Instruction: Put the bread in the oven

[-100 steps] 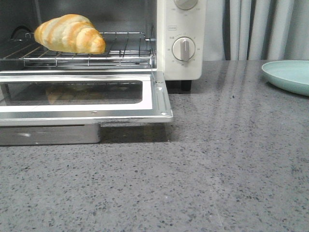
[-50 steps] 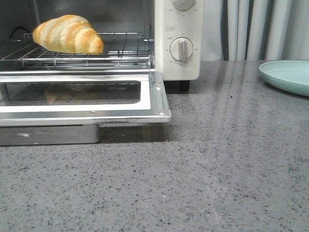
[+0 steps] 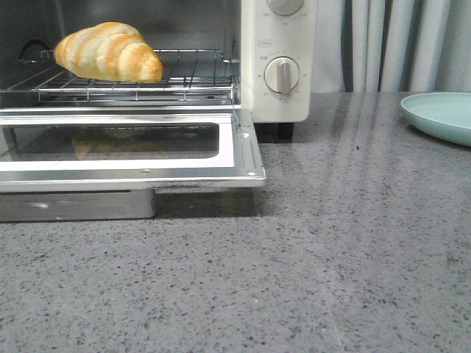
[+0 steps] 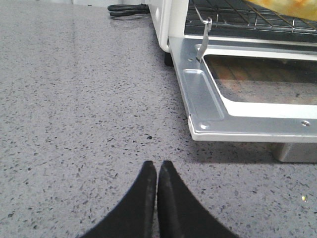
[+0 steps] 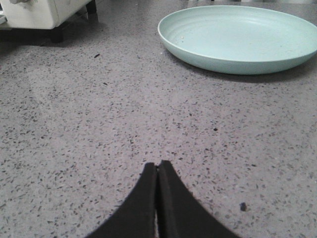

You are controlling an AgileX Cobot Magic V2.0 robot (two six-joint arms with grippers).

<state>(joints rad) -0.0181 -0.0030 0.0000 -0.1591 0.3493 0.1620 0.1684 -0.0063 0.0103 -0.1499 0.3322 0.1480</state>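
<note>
The bread [image 3: 109,51], a golden croissant-shaped roll with cream stripes, lies on the wire rack [image 3: 184,77] inside the cream-white oven [image 3: 278,44]. The oven's glass door [image 3: 132,151] is dropped open and flat. A strip of the bread also shows in the left wrist view [image 4: 287,6]. My left gripper [image 4: 157,166] is shut and empty, low over the counter beside the door's corner [image 4: 203,124]. My right gripper [image 5: 158,166] is shut and empty over the counter, short of the plate. Neither gripper shows in the front view.
A pale green plate [image 3: 440,115] sits empty at the far right, also in the right wrist view [image 5: 240,35]. A metal crumb tray [image 3: 77,204] sticks out under the open door. A black power cord [image 4: 128,8] lies behind the oven. Grey curtains hang behind.
Only the front camera's framing shifts slightly left, then back right. The bread, oven door and plate stay where they were.
</note>
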